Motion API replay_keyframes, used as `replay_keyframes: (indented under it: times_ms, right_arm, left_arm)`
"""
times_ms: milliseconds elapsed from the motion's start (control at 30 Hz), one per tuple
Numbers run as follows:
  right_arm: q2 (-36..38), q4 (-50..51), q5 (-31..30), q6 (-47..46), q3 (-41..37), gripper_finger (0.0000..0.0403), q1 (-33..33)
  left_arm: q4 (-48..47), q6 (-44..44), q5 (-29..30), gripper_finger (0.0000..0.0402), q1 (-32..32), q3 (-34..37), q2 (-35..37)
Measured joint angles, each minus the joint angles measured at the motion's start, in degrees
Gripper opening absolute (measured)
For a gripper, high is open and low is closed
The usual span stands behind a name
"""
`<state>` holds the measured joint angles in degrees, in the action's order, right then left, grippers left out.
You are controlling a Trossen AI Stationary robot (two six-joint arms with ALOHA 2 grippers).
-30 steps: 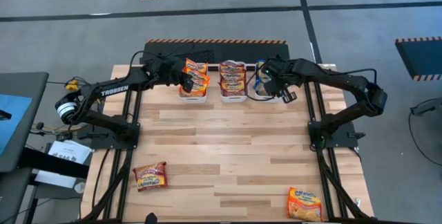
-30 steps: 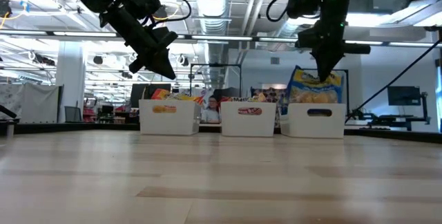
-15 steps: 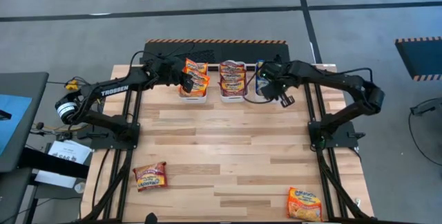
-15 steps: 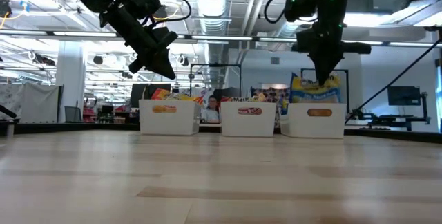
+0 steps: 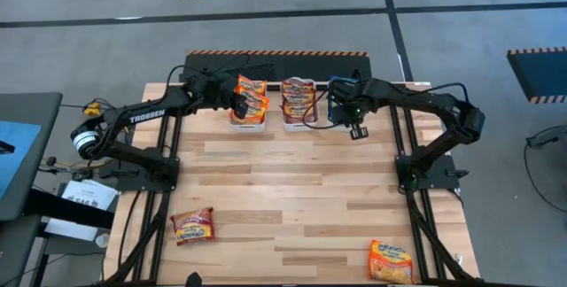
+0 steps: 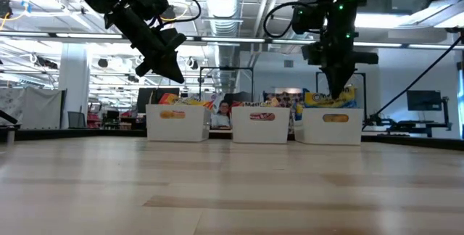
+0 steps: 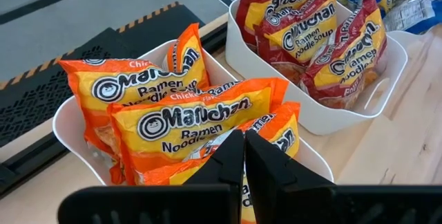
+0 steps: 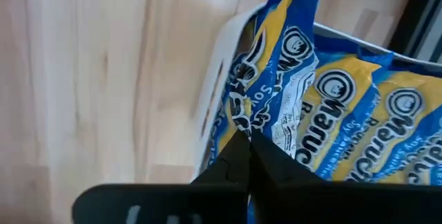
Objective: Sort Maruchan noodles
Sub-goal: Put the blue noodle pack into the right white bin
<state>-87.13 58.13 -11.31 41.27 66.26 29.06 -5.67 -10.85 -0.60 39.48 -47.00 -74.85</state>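
Two dark robot arms reach over a row of three white bins at the far edge of the wooden tabletop [image 5: 292, 181]. The left gripper [image 5: 239, 108] hangs above the left bin [image 7: 83, 137], its fingers [image 7: 231, 158] pressed together and holding nothing; that bin is stuffed with orange noodle packets [image 7: 186, 117]. The middle bin [image 7: 324, 110] holds dark red packets [image 7: 304, 23].

The right gripper [image 5: 356, 130] sits at the near rim of the right bin [image 8: 214, 103], just above the blue packets [image 8: 345, 127] stacked inside. Its fingers [image 8: 238, 158] stand almost together, with the tips against the edge of one upright blue packet [image 8: 276, 79]; whether they pinch its wrapper cannot be told. In the low view the blue packets' tops show just above the bin rim, beneath the gripper.

Two packets lie loose on the tabletop, well apart from the bins: a dark red one [image 5: 192, 226] near the front left corner and an orange one [image 5: 392, 260] at the front right corner.
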Motion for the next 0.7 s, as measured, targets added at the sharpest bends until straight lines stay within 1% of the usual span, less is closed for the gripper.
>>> replay_keyframes:
  times_ms: [67, 167, 267, 500, 600, 700]
  right_arm:
    - [-0.2, 0.2, 0.9, -1.3, 0.0, 0.0019, 0.3]
    - [-1.3, 0.3, 1.0, -3.3, 0.0, 0.0027, 0.4]
    - [-1.4, 0.4, 1.0, -5.4, 0.0, 0.0043, 0.3]
    - [-1.2, 1.9, 0.7, -7.3, 0.0, 0.01, -0.5]
    - [-1.1, 3.1, -0.6, -8.1, 0.0, 0.0128, -0.5]
    - [-0.5, 3.5, -1.0, -8.1, -0.1, 0.0157, -0.4]
  left_arm:
    - [0.0, 0.4, 0.2, 0.0, 0.0, 0.0, 0.0]
    - [0.0, 0.3, 2.4, 0.0, 0.0, 0.0, 0.0]
    - [0.0, 0.6, 3.0, 0.0, 0.0, 0.0, 0.0]
    - [-0.4, 0.7, 2.4, 0.0, 0.0, 0.0, -0.2]
    - [-0.9, 0.6, 2.4, 0.0, 0.0, 0.0, -0.2]
    - [-1.2, -1.0, 1.4, 0.0, 0.1, 0.0, -0.2]
